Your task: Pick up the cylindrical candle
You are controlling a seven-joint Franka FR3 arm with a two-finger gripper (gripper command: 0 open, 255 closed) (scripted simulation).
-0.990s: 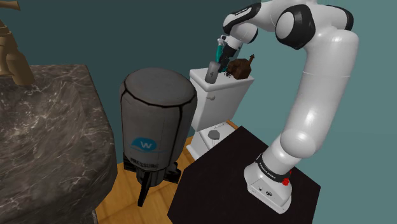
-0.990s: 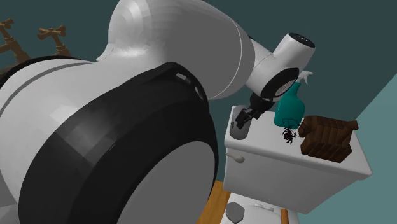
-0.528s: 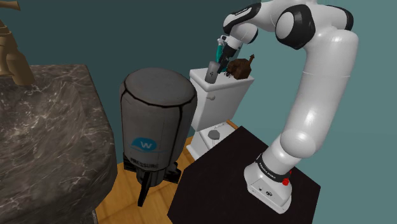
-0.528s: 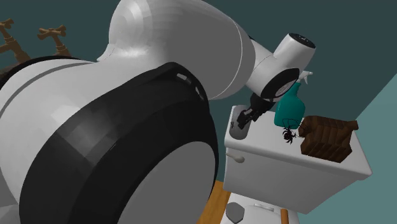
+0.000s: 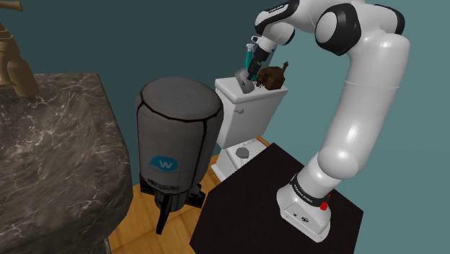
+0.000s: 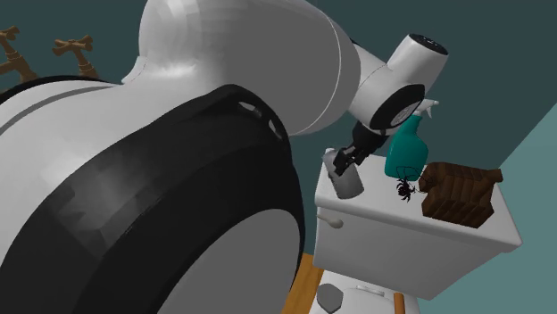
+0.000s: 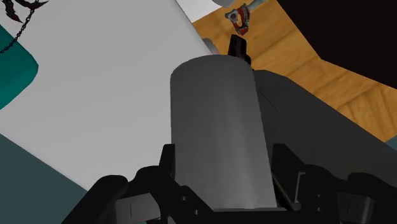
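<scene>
- Your jaws are clamped on the plain grey cylindrical candle (image 7: 216,137), one black finger (image 7: 164,167) pressed to each side of it.
- In the second exterior view you see the candle (image 6: 345,175) tilted, at the near corner of the white toilet tank lid (image 6: 446,234); you cannot tell whether its lower end touches the lid.
- To the right of it on the lid stand a teal spray bottle (image 6: 406,150), a small black spider-like figure (image 6: 405,189) and a brown ridged block (image 6: 460,196).
- In the shoulder view, the candle (image 5: 246,82) is well apart from the grey domed bin (image 5: 177,133).
</scene>
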